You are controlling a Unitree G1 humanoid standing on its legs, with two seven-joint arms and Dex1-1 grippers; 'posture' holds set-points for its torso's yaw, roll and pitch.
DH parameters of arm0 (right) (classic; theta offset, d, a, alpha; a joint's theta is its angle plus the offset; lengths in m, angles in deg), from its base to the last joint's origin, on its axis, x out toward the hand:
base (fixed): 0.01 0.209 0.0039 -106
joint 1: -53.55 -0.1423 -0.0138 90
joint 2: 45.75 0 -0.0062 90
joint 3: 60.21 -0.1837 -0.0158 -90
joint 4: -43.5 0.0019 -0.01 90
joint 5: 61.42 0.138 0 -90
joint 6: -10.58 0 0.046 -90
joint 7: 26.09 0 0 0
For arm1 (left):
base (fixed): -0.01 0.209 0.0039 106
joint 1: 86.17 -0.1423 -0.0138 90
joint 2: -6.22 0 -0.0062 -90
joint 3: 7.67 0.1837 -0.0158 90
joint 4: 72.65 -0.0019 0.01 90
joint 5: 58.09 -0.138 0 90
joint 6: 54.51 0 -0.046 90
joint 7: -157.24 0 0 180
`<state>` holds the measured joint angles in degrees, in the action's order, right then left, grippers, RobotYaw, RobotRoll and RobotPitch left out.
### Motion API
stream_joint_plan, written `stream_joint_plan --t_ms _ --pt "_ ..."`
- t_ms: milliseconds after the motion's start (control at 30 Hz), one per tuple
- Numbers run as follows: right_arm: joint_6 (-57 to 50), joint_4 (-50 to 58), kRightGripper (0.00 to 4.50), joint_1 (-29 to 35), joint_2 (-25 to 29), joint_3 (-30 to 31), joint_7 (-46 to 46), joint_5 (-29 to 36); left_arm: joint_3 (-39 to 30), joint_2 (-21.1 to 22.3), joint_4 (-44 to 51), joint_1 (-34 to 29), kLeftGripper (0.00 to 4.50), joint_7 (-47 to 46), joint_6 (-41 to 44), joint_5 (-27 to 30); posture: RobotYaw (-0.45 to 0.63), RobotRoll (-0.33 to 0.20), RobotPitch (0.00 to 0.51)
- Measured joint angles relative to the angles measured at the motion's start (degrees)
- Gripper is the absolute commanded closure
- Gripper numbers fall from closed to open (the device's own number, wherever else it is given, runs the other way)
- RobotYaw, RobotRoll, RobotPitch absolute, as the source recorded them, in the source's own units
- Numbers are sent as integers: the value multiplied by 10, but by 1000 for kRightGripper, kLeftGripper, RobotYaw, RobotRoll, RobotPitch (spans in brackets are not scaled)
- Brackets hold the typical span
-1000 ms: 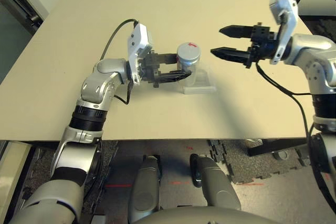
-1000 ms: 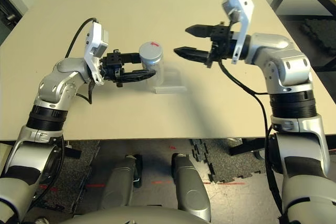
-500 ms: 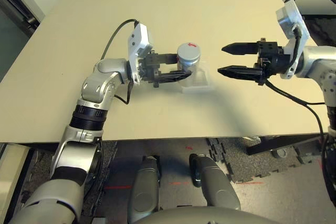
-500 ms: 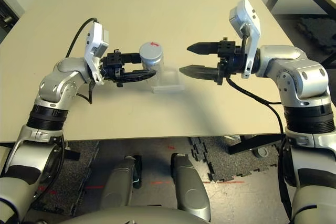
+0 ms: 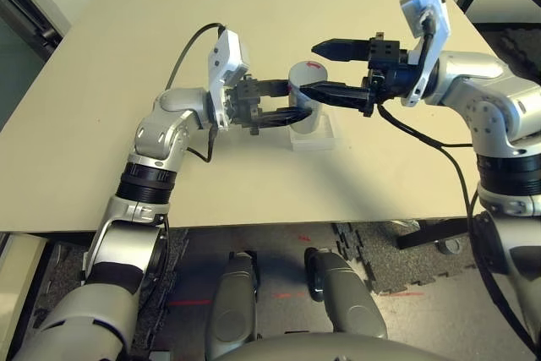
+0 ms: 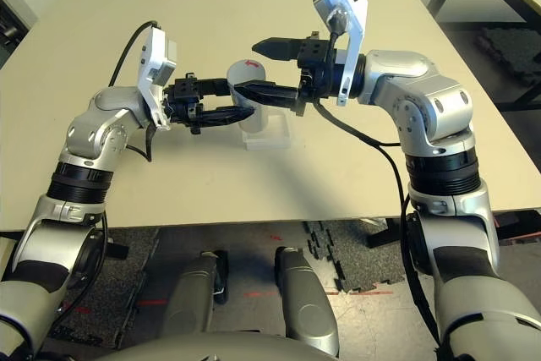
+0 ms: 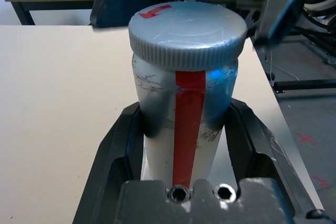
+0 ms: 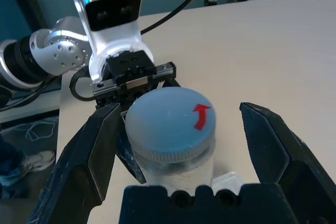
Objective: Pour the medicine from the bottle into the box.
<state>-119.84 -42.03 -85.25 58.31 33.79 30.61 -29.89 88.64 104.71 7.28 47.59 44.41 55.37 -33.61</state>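
Bottle (image 5: 305, 95) clamped in left pincer (image 5: 292, 101), cap (image 8: 170, 121) still on; right pincer (image 5: 316, 69) spread around cap; pouring into box (image 5: 319, 138) pending.

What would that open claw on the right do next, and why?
Probably close on the cap. The left claw grips the bottle by its body above the box, the cap is on, and the right claw hangs open with a finger on each side of the cap, not touching.

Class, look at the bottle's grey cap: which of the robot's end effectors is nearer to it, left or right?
Right. The right end effector is open, its fingers flanking the cap without touching. The left end effector grips the bottle lower down, on its body.
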Motion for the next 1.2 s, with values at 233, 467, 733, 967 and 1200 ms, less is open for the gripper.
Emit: stream_joint_plan --t_ms 233,467,733,967,1200 --pt "8 -5 0 -3 -2 5 8 -8 0 -6 0 0 2063 0 -1 0 -17 0 186" --pt "15 -27 0 -6 11 3 13 -14 1 -7 0 0 2063 -2 -1 -1 -21 0 186" --pt "19 -43 0 -3 40 -7 31 -3 0 -8 -1 0 2063 -13 0 -1 -14 0 187" --pt "23 -75 0 15 86 -60 22 -7 -3 -4 1 -3 2063 -7 0 -1 -13 0 186" --pt "13 -74 0 55 113 -71 30 -5 -2 -4 1 -3 2063 -4 0 -1 -18 0 185"
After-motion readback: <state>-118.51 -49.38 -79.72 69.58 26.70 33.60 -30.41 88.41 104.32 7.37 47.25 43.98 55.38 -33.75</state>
